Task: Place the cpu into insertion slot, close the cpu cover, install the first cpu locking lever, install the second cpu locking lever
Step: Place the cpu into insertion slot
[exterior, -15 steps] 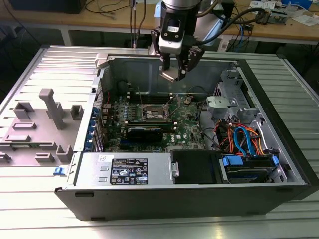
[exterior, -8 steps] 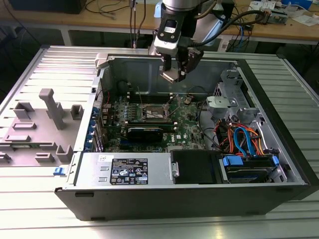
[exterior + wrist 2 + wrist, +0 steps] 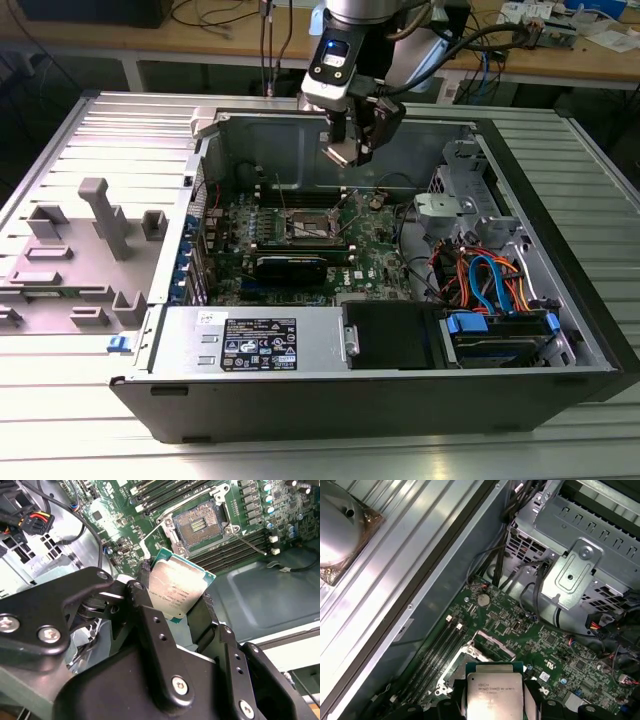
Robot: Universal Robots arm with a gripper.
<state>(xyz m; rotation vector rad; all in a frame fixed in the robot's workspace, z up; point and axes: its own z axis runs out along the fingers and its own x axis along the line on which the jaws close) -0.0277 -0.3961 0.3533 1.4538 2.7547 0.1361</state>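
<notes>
Saw a ribbed grey metal surface (image 3: pixel 70 440) under everything, with wooden benches and trailing cables behind. Found, at the exterior view's left, a grey plastic fixture (image 3: pixel 100 225) lying on that surface with a thin green circuit stick in it. Moved on to the open computer case (image 3: pixel 400 400), laid on its side, with a labelled power supply (image 3: pixel 255 345) along its near wall and the green circuit board (image 3: pixel 375 260) beyond.

Picked out the socket (image 3: pixel 305 228) mid-board, uncovered, its grid of contacts bare in the second wrist view (image 3: pixel 197 525). Took the silver frame at the socket's edge in the first wrist view for the cover (image 3: pixel 492 645), apparently swung up, though could not be sure of its angle. Noted thin wire levers (image 3: pixel 247 542) sprung out loose beside the socket.

Found the fingers (image 3: pixel 142 597) hanging above the board, clear of the socket, closed down to the width of the chip (image 3: pixel 175 590) and clamping it by two opposite edges, metal top toward both wrist cameras. Passed, further right, a metal drive cage (image 3: pixel 450 195) and a tangle of orange and blue cables (image 3: pixel 485 275).

Judged the job barely begun: chip in hand but not seated, with cover and both levers left to do.
</notes>
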